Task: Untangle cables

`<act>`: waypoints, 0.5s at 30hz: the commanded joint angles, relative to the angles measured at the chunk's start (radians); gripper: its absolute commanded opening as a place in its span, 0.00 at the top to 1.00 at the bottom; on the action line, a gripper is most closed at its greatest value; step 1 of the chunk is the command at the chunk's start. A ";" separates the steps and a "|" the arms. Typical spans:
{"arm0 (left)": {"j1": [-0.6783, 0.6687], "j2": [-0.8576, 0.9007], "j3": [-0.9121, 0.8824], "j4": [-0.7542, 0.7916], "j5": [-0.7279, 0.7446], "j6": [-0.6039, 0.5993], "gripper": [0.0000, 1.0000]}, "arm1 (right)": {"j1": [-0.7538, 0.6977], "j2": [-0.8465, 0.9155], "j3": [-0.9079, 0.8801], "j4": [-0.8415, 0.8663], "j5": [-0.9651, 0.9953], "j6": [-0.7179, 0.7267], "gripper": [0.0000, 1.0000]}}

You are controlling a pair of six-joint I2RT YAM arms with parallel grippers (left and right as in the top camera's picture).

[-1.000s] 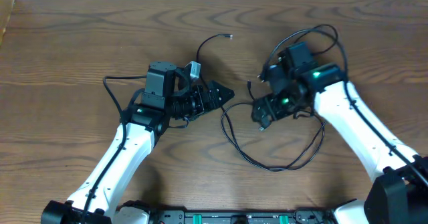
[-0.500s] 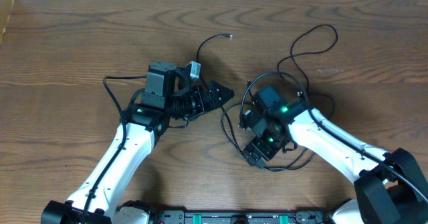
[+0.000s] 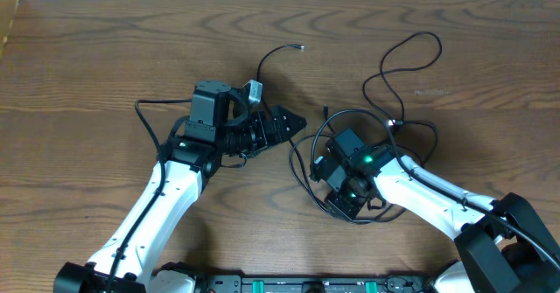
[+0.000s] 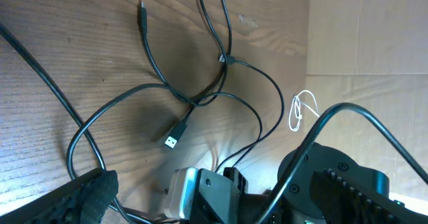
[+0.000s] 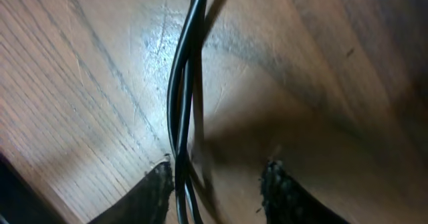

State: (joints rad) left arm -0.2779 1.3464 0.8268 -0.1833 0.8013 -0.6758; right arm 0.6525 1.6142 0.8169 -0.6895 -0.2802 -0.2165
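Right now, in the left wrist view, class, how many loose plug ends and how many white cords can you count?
Plug ends: 3 (flat plug, two small plugs)
White cord: 1
Total: 4

Thin black cables (image 4: 194, 102), loosely tangled, in flat overlapping loops.

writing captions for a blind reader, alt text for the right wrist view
Two thin black cables, twisted together, lie on the wooden table and run down between two dark fingers, close against one of them. The fingers stand apart.
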 commanded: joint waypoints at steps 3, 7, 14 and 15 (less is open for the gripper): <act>-0.003 0.002 -0.004 -0.003 -0.006 0.013 0.04 | 0.004 -0.017 -0.008 0.001 -0.003 -0.016 0.69; -0.003 0.002 -0.004 -0.003 -0.006 0.013 0.04 | 0.004 -0.017 -0.008 0.002 -0.003 -0.034 0.74; -0.003 0.002 -0.004 -0.003 -0.029 0.014 0.03 | 0.004 -0.017 -0.008 0.002 -0.007 -0.062 0.83; -0.003 0.002 -0.004 -0.003 -0.068 0.016 0.04 | 0.004 -0.017 -0.008 0.002 -0.007 -0.062 0.83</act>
State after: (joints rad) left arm -0.2779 1.3464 0.8268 -0.1837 0.7933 -0.6758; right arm 0.6525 1.6142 0.8162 -0.6895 -0.2806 -0.2573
